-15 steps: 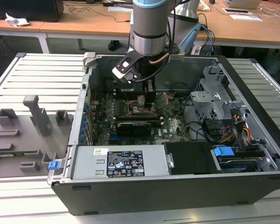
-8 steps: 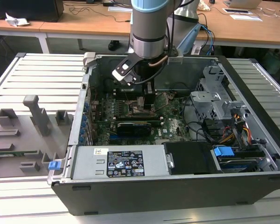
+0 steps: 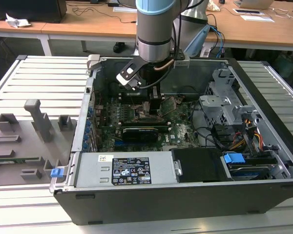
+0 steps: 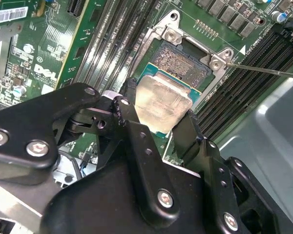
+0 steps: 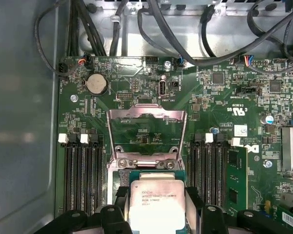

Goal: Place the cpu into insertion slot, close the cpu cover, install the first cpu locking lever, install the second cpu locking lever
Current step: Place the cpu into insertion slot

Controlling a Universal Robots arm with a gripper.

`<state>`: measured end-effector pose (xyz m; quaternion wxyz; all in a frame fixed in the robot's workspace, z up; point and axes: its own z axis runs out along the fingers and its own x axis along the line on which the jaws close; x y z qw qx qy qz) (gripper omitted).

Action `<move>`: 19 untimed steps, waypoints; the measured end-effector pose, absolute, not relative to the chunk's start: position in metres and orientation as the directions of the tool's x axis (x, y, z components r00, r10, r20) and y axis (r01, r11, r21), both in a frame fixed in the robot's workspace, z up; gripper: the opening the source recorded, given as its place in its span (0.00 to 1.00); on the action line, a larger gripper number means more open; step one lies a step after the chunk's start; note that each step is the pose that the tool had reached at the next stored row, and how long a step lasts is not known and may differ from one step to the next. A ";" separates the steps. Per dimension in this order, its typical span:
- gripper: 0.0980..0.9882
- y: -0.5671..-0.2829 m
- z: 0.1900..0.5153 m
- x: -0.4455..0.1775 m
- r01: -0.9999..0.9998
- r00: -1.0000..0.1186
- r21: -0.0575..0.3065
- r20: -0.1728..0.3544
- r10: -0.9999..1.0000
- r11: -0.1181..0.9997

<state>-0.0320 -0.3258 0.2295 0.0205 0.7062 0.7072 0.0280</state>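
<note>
Indoors, inside a computer case [image 3: 185, 204] on a slatted table [image 3: 49, 73] by wooden desks [image 3: 263, 34], the gripper [image 4: 158, 114] clamps the cpu [image 5: 155, 202].

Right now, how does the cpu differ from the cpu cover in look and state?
The cpu is a solid silvery-beige plate; the cpu cover is a bare metal frame with the board showing through its cut-out. The cpu sits clamped in the gripper over the insertion slot; the cpu cover stands swung open beyond it, touched by nothing. Both are squarish and metallic.
</note>
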 end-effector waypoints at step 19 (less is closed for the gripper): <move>0.50 -0.325 0.226 -0.032 0.998 -0.002 0.069 0.010 1.000 0.001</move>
